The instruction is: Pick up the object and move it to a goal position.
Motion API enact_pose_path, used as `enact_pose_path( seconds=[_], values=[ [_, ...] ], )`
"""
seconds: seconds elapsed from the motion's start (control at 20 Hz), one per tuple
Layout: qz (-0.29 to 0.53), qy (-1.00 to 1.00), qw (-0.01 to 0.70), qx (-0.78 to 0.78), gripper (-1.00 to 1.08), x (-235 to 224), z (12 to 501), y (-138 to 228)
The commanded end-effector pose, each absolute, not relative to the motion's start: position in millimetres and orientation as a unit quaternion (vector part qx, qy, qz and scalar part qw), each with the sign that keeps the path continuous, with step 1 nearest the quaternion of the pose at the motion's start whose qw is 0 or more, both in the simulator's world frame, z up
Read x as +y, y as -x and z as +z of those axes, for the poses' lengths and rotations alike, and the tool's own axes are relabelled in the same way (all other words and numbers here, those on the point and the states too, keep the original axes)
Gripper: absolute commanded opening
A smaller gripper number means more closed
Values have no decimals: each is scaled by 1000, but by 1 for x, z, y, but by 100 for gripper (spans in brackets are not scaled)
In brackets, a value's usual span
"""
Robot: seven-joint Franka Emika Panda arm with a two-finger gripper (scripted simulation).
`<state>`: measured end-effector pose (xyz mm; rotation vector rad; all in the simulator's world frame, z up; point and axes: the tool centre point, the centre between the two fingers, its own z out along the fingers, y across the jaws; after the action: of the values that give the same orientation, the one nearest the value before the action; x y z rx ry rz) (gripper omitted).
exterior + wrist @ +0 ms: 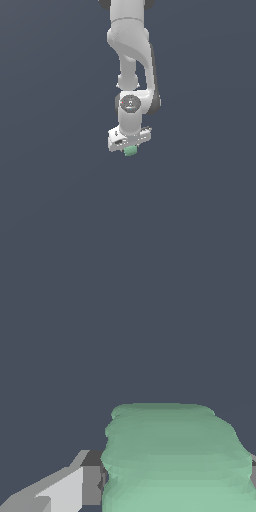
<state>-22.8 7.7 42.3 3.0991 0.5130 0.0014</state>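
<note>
Wrist view puts the object [175, 456] right up against the lens: a mint-green, lumpy thing with uneven, bulging sides and faint horizontal banding in its render, its top edge slightly rounded off. One grey-and-white finger [75, 488] of the hand presses against its side, angular and plain like moulded plastic; a sliver of the other finger shows at the opposite side, so the hand looks spread wide around the object.

From the exterior view, the hand [130, 145] points straight down with the green object [131, 150] peeking out just beneath the white body, much narrower than it. Above rises the smooth, glossy white arm [131, 60] with a dark round joint cap.

The grasp looks done. Whether the object is lifted off the table [50, 200], a featureless slate-blue plane, I cannot tell. No goal marker shows, so the carry seems left to do.
</note>
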Motion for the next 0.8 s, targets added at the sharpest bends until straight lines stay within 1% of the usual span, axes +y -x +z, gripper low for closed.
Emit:
enact_pose_path(
  seconds=[0.0, 0.4, 0.75],
  values=[
    [0, -987, 0, 164, -100, 8, 41, 23],
    [1, -986, 0, 164, -100, 5, 44, 23],
    [0, -986, 0, 164, -100, -30, 57, 28]
  ],
)
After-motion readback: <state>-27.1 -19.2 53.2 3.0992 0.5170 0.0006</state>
